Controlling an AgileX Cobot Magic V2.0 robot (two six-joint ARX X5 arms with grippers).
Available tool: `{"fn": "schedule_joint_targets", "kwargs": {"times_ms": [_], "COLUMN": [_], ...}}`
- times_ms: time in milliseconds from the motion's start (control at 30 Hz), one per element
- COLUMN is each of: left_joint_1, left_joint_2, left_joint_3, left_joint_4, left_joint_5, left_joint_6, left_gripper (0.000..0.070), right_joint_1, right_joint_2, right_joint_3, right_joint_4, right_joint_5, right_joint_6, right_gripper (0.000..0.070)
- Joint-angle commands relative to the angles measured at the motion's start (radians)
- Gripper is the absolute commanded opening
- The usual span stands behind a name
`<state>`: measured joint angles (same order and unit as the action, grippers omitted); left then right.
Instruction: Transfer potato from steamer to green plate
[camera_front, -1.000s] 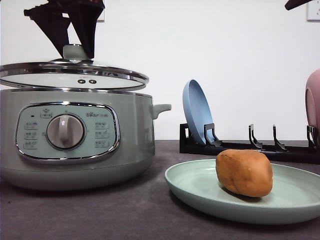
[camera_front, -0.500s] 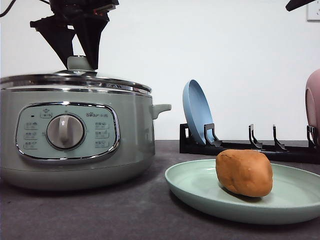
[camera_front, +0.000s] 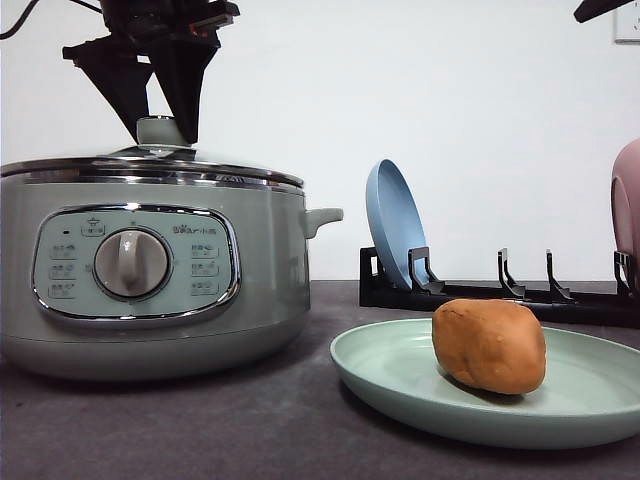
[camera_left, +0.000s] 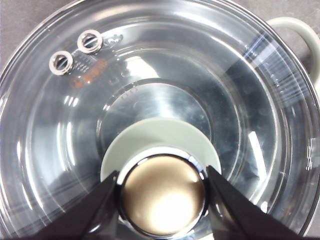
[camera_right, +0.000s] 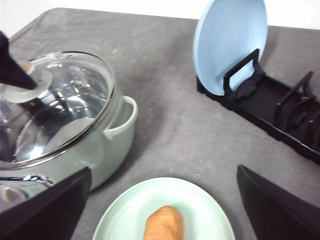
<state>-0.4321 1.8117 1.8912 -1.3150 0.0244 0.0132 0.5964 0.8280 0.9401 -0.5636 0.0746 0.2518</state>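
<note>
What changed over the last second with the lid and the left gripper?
The left gripper lowered the glass lid, which was tilted and raised, onto the steamer, where it now sits level and closed. The gripper still brackets the knob. The potato on the green plate and the blue plate stayed put.

Dark grey worktop (camera_front: 250, 430) carries the steamer (camera_front: 150, 270) at left, the green plate (camera_front: 400, 385) near the front right, and a black dish rack (camera_front: 500, 290) along the back right edge.
</note>
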Motion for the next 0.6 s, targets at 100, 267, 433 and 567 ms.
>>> {"fn": "schedule_joint_targets", "kwargs": {"times_ms": [100,267,433,567], "left_joint_1": [-0.013,-0.018,-0.022,-0.022], "left_joint_2": [0.037,0.052,0.049,0.030], "left_joint_3": [0.032,0.032,0.032,0.032], "left_joint_4": [0.018,0.003,-0.005,-0.003], "left_joint_5": [0.002,0.002,0.002,0.002], "left_joint_6": [0.006,0.005,-0.003,-0.003], "left_gripper": [0.0000,0.0000,0.0186,0.0433], "right_joint_1": [0.007,0.007,0.007,0.007], "right_joint_2": [0.006,0.006,0.006,0.006], "right_joint_3": [0.019,0.019,0.019,0.019], "right_joint_4": [0.007,0.000,-0.007,-0.012], "right_joint_5": [0.005,0.005,0.004,0.004], "right_joint_6": [-0.017,-0.017,-0.025,-0.029], "right_gripper": [0.0589,0.0589,0.0589,0.0589]}}
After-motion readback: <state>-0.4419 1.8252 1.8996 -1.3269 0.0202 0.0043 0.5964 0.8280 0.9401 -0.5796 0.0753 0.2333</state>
